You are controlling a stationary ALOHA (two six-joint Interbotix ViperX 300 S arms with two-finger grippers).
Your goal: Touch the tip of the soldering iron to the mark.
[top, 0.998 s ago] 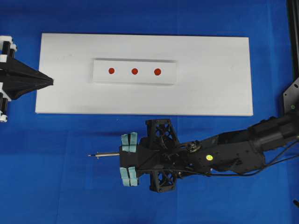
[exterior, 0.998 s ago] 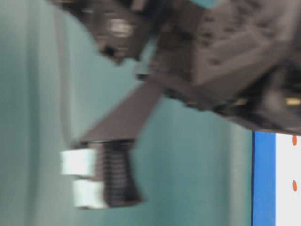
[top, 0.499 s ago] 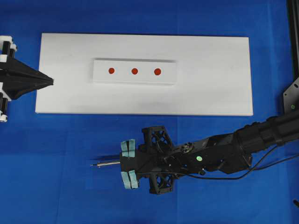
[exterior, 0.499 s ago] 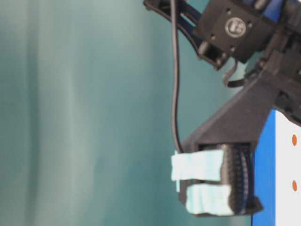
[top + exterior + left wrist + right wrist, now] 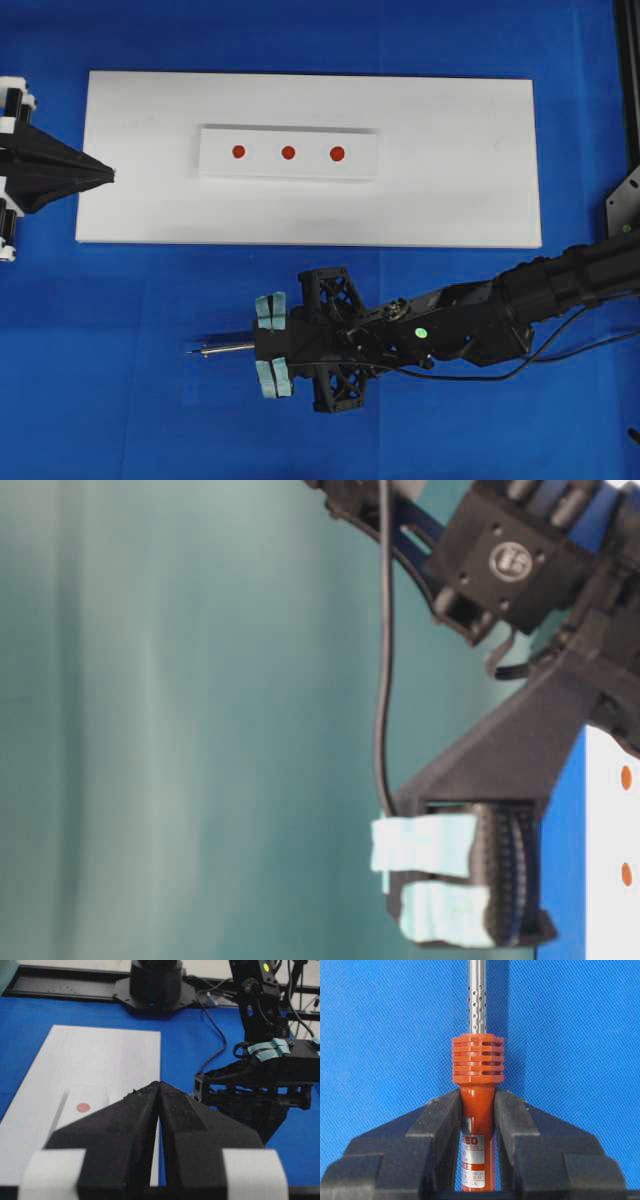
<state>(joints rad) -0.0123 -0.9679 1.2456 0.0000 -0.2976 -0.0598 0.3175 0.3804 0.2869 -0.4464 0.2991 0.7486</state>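
Overhead view: right gripper (image 5: 266,346) clamps the soldering iron (image 5: 222,349), shaft pointing nine o'clock; marks (image 5: 288,153) lie toward twelve. Left gripper (image 5: 108,176) sits closed, empty.

Between the soldering iron (image 5: 222,349) and the marks (image 5: 288,153) the blue counter (image 5: 150,300) and white board (image 5: 450,190) lie open.

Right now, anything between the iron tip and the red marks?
Overhead: only blue cloth and bare white board between soldering iron tip and the marks.
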